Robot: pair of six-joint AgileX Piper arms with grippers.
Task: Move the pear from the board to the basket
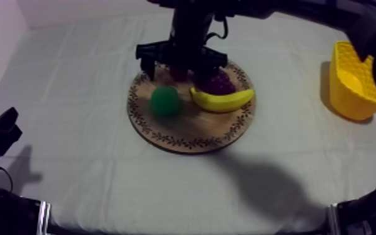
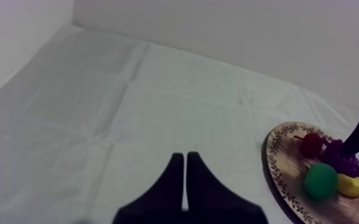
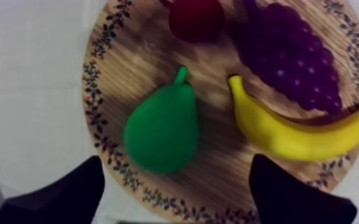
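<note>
The green pear (image 1: 165, 100) lies on the left half of the round wooden board (image 1: 184, 128). My right gripper (image 1: 183, 66) hangs over the board's far side, open. In the right wrist view its black fingers (image 3: 56, 196) stand wide apart above the pear (image 3: 161, 131), not touching it. The yellow basket (image 1: 353, 81) stands at the table's right edge. My left gripper (image 1: 0, 128) rests low at the left, and its fingers (image 2: 185, 173) lie together as a narrow wedge, shut on nothing.
A banana (image 1: 223, 100), purple grapes (image 1: 215, 81) and a small red fruit (image 3: 195, 18) share the board with the pear, the banana close to the pear's right. From the left wrist, the board (image 2: 283, 173) sits far off with bare cloth before it.
</note>
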